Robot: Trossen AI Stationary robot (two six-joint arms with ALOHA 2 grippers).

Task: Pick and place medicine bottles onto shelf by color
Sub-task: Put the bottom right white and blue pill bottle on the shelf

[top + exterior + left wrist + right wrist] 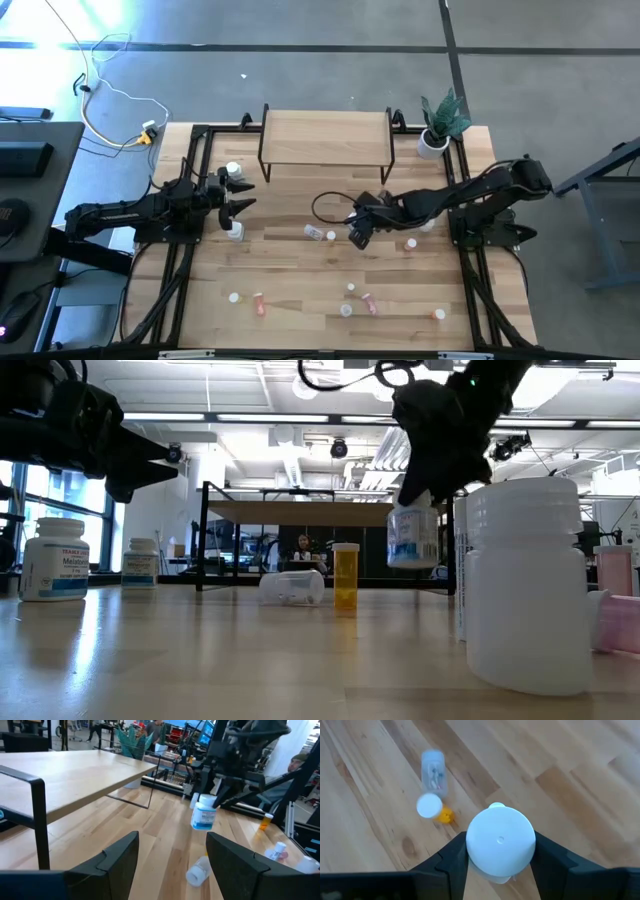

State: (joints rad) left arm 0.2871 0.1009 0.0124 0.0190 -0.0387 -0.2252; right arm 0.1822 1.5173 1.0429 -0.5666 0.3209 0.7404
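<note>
I've got my right gripper [500, 855] clamped on a white medicine bottle [412, 536] with a blue-and-white label and a smooth white cap, lifted clear of the tabletop [300, 270] near the table's middle. Below it, a clear bottle [433, 769] lies on its side beside an upright orange bottle [345, 576] with a white cap. My left gripper [172, 865] hovers with its jaws apart, holding nothing. The shelf [325, 135] stands bare at the far edge.

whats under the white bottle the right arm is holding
Bare wooden table; the white bottle hangs clear of it in the right end effector. The spot directly beneath is covered by the bottle.
</note>
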